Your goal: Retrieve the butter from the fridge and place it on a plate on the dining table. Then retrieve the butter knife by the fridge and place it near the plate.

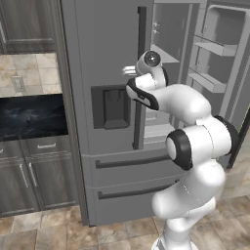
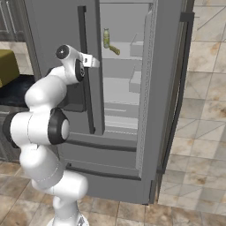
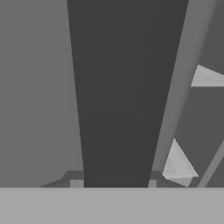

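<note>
A robot's tool (image 2: 90, 60) closes around the dark bar handle (image 3: 118, 96) of the fridge's (image 1: 97, 49) left door, a grip best seated squarely before any pull, while the butter (image 2: 114, 50) waits on an upper shelf (image 2: 119, 56) beside a green bottle (image 2: 106, 38).

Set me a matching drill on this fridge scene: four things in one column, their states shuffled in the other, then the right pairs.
Things:
1. butter
2. pale green bottle
3. door with the dispenser recess
4. other fridge door

States:
A. swung open
B. standing upright on an upper shelf
C. closed
D. lying flat on an upper shelf

Pairs: 1-D, 2-B, 3-C, 4-A
</note>
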Robot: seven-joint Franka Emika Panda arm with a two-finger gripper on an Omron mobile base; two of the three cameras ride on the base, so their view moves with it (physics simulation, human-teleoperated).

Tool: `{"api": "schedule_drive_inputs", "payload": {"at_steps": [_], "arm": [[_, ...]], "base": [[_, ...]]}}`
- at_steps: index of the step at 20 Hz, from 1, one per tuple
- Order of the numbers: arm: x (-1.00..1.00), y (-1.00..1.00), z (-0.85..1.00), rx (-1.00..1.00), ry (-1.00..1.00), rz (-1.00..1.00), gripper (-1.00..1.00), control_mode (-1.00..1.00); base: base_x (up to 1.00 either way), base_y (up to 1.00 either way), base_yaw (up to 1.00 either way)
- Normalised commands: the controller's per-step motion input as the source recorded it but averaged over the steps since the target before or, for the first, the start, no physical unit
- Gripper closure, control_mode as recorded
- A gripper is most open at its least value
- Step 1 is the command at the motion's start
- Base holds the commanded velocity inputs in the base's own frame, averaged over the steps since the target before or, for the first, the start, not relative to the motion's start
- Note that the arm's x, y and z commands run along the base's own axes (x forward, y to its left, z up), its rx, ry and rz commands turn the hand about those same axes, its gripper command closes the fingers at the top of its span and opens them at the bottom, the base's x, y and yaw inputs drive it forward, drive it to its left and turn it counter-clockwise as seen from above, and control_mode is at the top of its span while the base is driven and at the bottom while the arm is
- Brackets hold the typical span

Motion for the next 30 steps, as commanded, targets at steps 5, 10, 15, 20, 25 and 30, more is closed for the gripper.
{"api": "schedule_drive_inputs", "payload": {"at_steps": [5,10,15,20,25,30], "arm": [[-0.46,0.16,0.10,-0.02,0.00,-0.02,1.00,-1.00],[-0.68,0.34,0.08,-0.03,0.00,-0.07,1.00,-1.00],[-0.69,0.40,0.04,-0.02,0.00,-0.09,1.00,-1.00],[-0.70,0.58,0.02,-0.03,0.00,-0.12,1.00,-1.00],[-0.62,0.87,-0.01,-0.02,0.00,-0.16,1.00,-1.00],[-0.61,1.00,-0.08,0.00,0.00,-0.13,1.00,-1.00]], "base": [[0.00,0.00,0.00],[0.00,0.00,0.00],[0.00,0.00,0.00],[0.00,0.00,0.00],[0.00,0.00,0.00],[0.00,0.00,0.00]]}}
